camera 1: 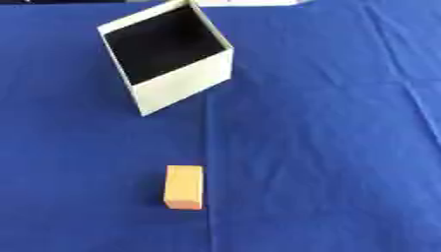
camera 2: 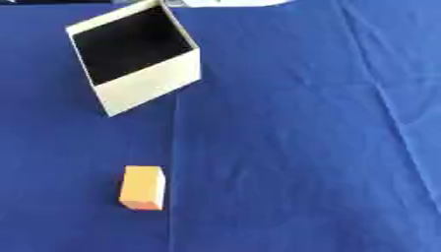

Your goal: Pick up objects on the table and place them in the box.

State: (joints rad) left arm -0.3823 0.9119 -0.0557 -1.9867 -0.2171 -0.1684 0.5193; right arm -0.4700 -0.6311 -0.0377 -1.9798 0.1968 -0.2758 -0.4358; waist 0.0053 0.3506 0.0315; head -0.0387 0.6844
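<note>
A small orange block lies on the blue cloth, near the front and a little left of centre. Farther back stands a white open box, turned askew, with a dark inside in which I see nothing. The block and the box are well apart. Neither of my hands shows in either eye view.
The blue cloth covers the whole table and has creases running down its right part. A pale strip shows at the far edge, behind the box.
</note>
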